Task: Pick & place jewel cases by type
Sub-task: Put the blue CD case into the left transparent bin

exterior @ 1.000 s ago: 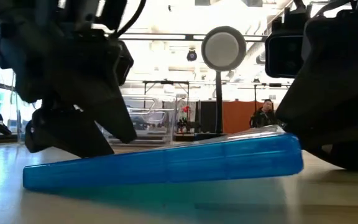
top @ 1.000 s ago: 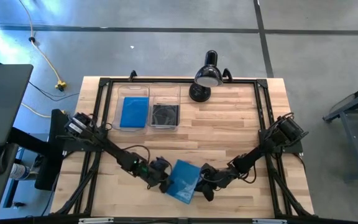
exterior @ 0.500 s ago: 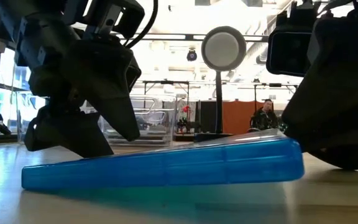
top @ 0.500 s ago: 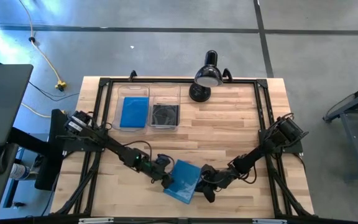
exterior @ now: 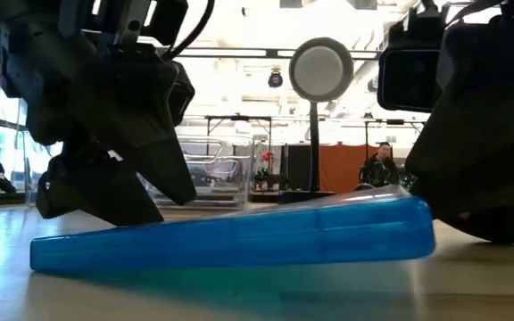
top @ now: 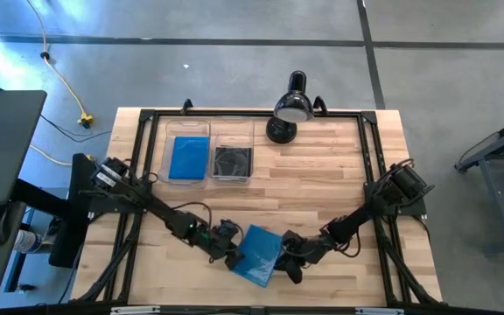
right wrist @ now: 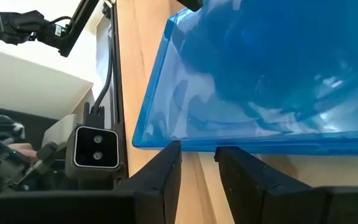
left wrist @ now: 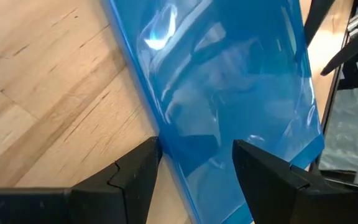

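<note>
Left gripper (top: 232,260), fingers spread around the blue case (top: 257,254) near the bench's front edge, could be shoved aside by the narrowly parted right gripper (top: 285,259).

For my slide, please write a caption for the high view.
Both grippers, left and right, flank a blue jewel case.

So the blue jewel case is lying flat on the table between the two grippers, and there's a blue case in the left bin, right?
Not quite. The blue jewel case is not flat: the low view shows its edge by the right gripper raised and its edge by the left gripper down on the table. It does lie between the two grippers, and the left bin does hold a blue case.
</note>
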